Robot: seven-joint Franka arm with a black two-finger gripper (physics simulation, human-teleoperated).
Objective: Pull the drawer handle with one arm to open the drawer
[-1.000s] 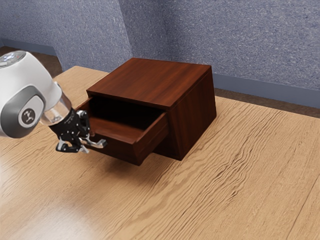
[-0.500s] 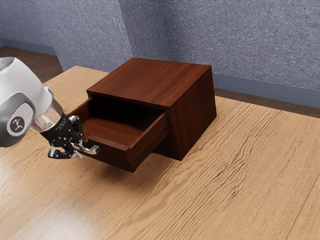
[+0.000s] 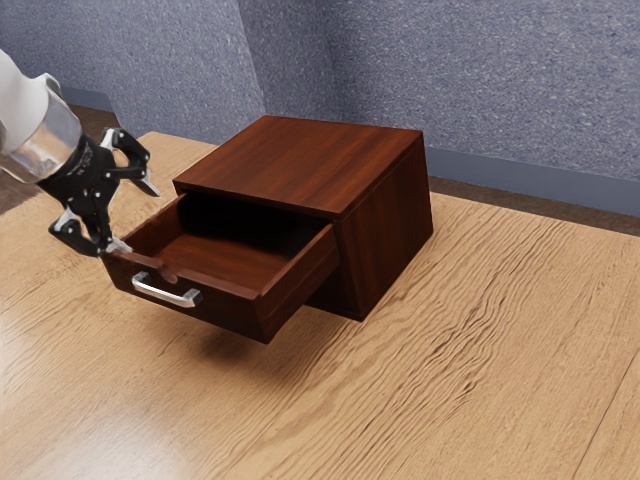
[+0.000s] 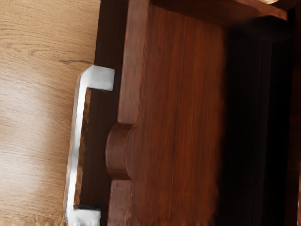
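Note:
The dark wooden cabinet (image 3: 320, 165) stands on the table, and its drawer (image 3: 235, 262) is pulled well out, showing a bare inside. A silver handle (image 3: 166, 292) sits on the drawer front, with nothing touching it. My gripper (image 3: 134, 216) hangs open above the drawer's front corner, on the exterior view's left, raised clear of the handle. The wrist view looks down on the handle (image 4: 76, 150), the drawer front's top edge and the drawer's inside (image 4: 183, 122).
The light wooden table (image 3: 450, 380) stretches wide in front of the cabinet and toward the exterior view's right. A blue-grey wall (image 3: 480, 70) rises behind the table's far edge.
My gripper has let go of the handle and risen up and back toward the exterior view's left, its fingers spread. Before that the drawer slid out a little further.

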